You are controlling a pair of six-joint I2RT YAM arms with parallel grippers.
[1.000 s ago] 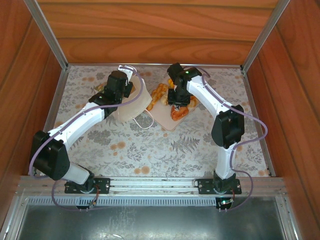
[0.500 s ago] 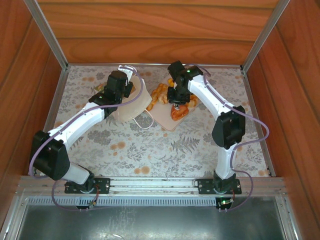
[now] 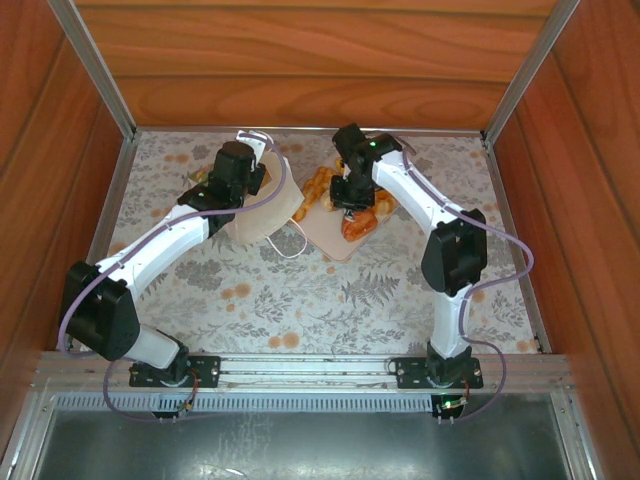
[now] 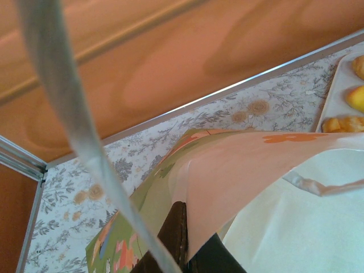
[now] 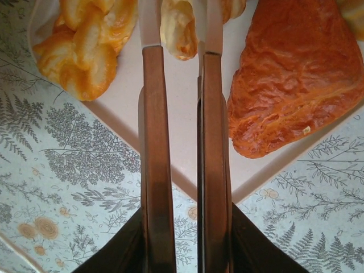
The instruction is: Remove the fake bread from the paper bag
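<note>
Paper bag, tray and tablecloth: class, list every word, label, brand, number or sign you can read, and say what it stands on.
Readable text: none.
Paper bag: one small orange mark near the rim, too blurred to read.
Tray, bread, tablecloth: no writing; the tablecloth bears only ferns and flowers.

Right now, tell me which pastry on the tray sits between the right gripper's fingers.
The pale golden roll, caught between the fingers of the right gripper. The orange braided pastry lies outside them on one side, and the brown triangle on the other.
</note>
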